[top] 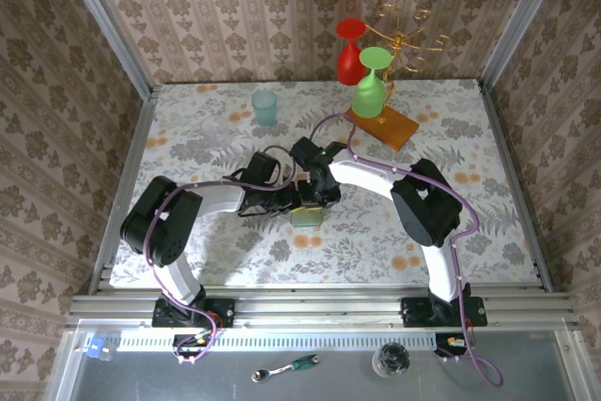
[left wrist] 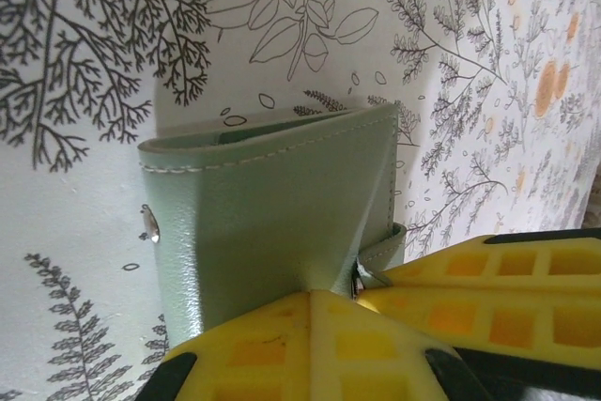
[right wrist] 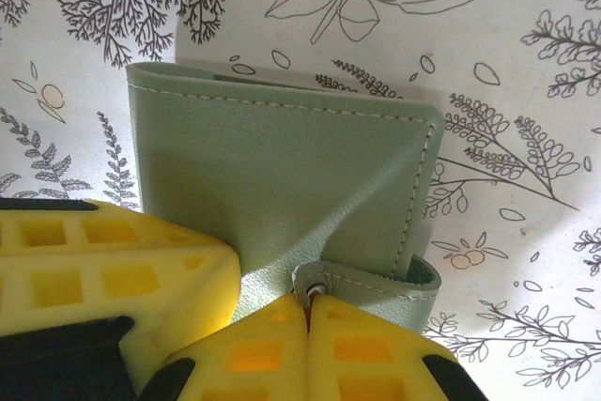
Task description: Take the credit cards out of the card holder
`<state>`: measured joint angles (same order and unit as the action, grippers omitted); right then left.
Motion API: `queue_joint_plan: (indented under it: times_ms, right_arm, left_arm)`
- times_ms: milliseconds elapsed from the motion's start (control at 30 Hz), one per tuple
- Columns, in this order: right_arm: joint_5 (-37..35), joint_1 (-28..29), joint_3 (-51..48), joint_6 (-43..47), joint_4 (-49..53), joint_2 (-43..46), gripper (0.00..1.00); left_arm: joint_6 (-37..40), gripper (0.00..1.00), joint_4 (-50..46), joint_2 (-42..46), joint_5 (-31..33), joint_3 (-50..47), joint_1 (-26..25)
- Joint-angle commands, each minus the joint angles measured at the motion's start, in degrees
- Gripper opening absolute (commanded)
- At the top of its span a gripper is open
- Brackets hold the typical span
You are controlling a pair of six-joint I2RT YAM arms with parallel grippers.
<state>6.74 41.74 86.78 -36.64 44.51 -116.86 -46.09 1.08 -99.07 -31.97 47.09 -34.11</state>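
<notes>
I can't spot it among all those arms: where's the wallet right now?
In the top view the wallet is mid-table, nearer than the wooden slab, gripped by the left end effector and right end effector.

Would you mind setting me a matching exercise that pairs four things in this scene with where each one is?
Things:
1. card holder
2. green glass
3. pale blue cup
4. wrench

Places:
A. lying on the grey ledge, off the tablecloth
B. hanging from the golden rack
C. pinched by both the left gripper and the right gripper
D. standing alone on the tablecloth, left of the wooden slab

Pairs: 1-C, 2-B, 3-D, 4-A
</notes>
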Motion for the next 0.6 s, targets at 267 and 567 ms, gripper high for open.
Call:
queue_joint_plan:
  times_ms: [267, 567]
  right_arm:
    - [-15.9, 1.9, 5.4, 5.6, 13.7, -6.7, 0.0]
    - [-22.8, 3.4, 7.9, 6.4, 17.9, -8.1, 0.0]
  left_arm:
    - [8.4, 0.0, -12.7, -6.7, 5.2, 0.2, 1.9]
    - [8.4, 0.0, -11.8, -10.8, 4.2, 0.0, 2.4]
